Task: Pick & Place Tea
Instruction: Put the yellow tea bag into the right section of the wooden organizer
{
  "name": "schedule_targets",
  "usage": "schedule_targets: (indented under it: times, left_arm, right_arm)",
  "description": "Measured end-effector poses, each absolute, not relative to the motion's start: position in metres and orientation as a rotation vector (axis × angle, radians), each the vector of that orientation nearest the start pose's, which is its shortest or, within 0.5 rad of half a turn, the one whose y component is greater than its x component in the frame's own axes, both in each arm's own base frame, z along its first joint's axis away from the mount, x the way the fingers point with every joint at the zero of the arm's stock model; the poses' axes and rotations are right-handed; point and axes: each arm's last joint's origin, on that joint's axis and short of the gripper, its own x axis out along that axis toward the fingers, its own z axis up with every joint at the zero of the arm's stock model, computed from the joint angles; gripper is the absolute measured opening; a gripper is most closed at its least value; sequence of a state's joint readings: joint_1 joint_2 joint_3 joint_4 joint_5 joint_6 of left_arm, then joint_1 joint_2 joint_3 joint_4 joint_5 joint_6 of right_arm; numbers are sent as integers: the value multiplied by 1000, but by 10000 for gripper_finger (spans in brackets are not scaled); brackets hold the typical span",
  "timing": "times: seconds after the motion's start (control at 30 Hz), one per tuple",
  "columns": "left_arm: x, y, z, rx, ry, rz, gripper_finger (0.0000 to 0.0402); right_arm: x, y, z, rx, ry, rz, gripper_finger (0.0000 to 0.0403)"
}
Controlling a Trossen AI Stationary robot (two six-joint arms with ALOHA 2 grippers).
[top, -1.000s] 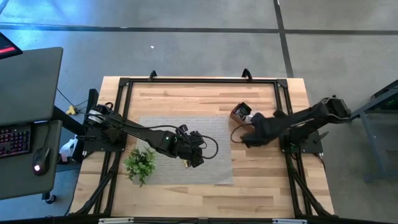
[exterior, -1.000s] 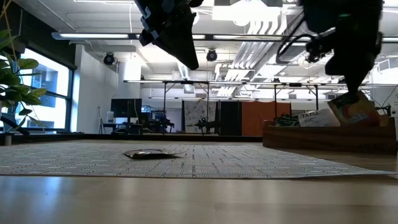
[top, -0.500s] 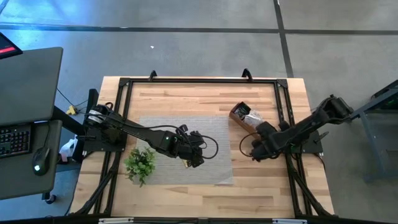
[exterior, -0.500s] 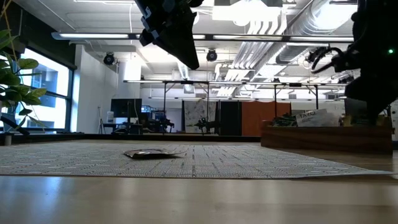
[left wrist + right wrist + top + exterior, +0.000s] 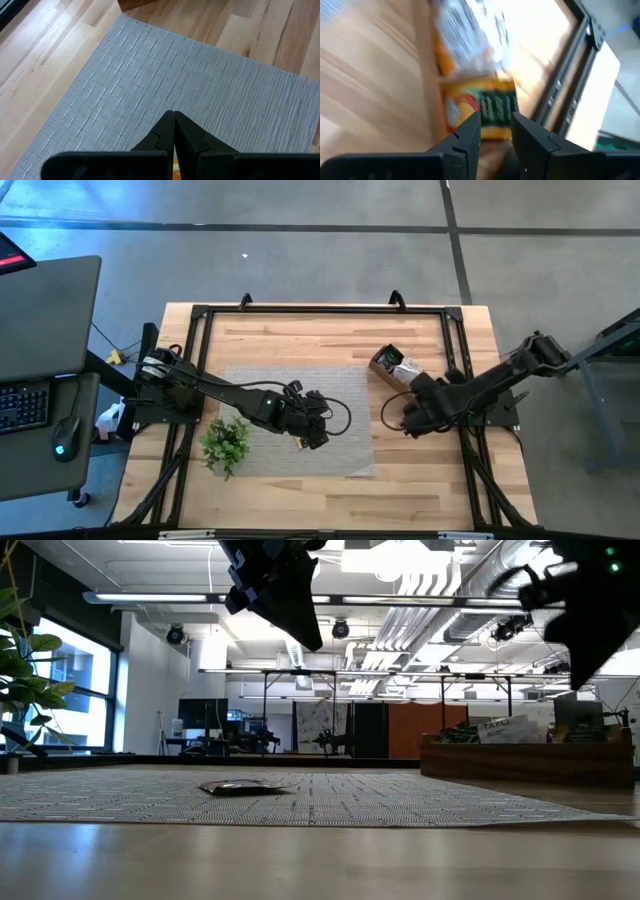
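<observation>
A: When the table point(image 5: 300, 330) is taken from above, how many of each thing are counted?

B: Two arms. One grey woven mat point(image 5: 270, 390). One green plant sprig point(image 5: 225, 442) at the mat's left corner. One wooden box point(image 5: 384, 364) on the right half of the table, with pale sachets point(image 5: 402, 366) seen inside; their number cannot be told from there. The left gripper point(image 5: 312, 436) is held over the mat. The right gripper point(image 5: 412, 418) is placed just beside the box, on its near side.

A: And level with the table-top?

B: One flat dark sachet point(image 5: 238, 786) is noted lying on the mat point(image 5: 400, 800), well apart from the wooden box point(image 5: 525, 762). Sachets are seen standing upright in the box, a white one with dark lettering point(image 5: 503, 728) among them. The left gripper point(image 5: 300, 625) hangs above the mat with its fingers brought to a point. Part of the right arm is seen above the box; its fingertips are in view, pointing down.

A: Left wrist?

B: The mat point(image 5: 150, 75), bare wood, a corner of the box and a bit of an orange-and-yellow sachet are shown. The left gripper point(image 5: 173, 116) is pressed together, nothing between the fingers.

A: Right wrist?

B: The right gripper point(image 5: 496, 120) is seen with a gap between its fingers, nothing clamped. Beyond them one orange-and-yellow sachet with a dark green band point(image 5: 485, 112) is made out, and one pale sachet point(image 5: 467, 35) past it, both blurred.
</observation>
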State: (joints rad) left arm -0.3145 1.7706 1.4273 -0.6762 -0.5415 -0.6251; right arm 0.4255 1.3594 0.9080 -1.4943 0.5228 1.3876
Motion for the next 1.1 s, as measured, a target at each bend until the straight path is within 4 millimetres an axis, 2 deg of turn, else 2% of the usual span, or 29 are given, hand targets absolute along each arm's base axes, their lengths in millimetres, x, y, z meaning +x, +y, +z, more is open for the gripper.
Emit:
schedule_targets:
  times: [0.2, 0.5, 0.67, 0.9, 1.0, 1.1]
  left_arm:
    - [358, -101, 257, -151, 820, 480, 1]
    - [347, -106, 250, -195, 1006, 362, 1]
    - [342, -108, 248, -169, 1047, 369, 1]
    - [333, -117, 244, -70, 1143, 266, 1]
    - [328, -120, 231, -28, 1193, 188, 1]
    - [323, -118, 218, -63, 1247, 172, 1]
  right_arm:
    - [190, 67, 230, 148, 1078, -945, 104]
    - [228, 82, 208, 85, 811, -585, 103]
    - [247, 81, 197, 88, 601, -433, 103]
    - [248, 68, 175, 140, 431, -157, 103]
    - [247, 65, 168, 168, 391, -131, 103]
    - [252, 65, 160, 165, 403, -137, 103]
